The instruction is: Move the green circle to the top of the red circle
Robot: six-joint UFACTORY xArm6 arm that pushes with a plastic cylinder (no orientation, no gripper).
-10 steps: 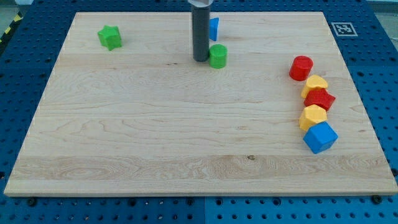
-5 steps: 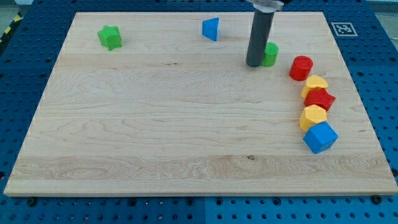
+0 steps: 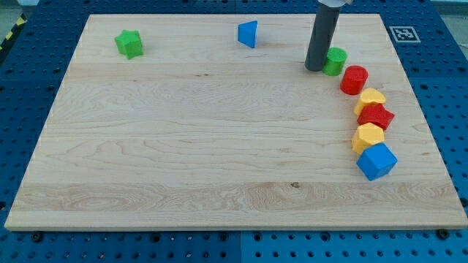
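One camera view covers the whole wooden worktop (image 3: 183,146). My tip (image 3: 316,69) sits on the view's left side of the green circle (image 3: 336,61), touching it or just shy of it; the rod hides that edge. There is no gripper on this arm, so nothing spreads or pinches: the rod only pushes. The green circle lies near the view's top right, just up and left of the red circle (image 3: 355,79), close but seemingly not quite touching. Below the red circle runs a curved line of blocks: a yellow block (image 3: 371,99), a red block (image 3: 376,116), another yellow block (image 3: 367,136) and a blue cube (image 3: 376,161). A blue triangle (image 3: 248,33) and a green star (image 3: 129,44) sit well apart along the top.

Judging by looks, the green circle is a small, light, rigid puck that slides easily and may roll off a push that is off-centre; contact should go through its middle, from the left side.
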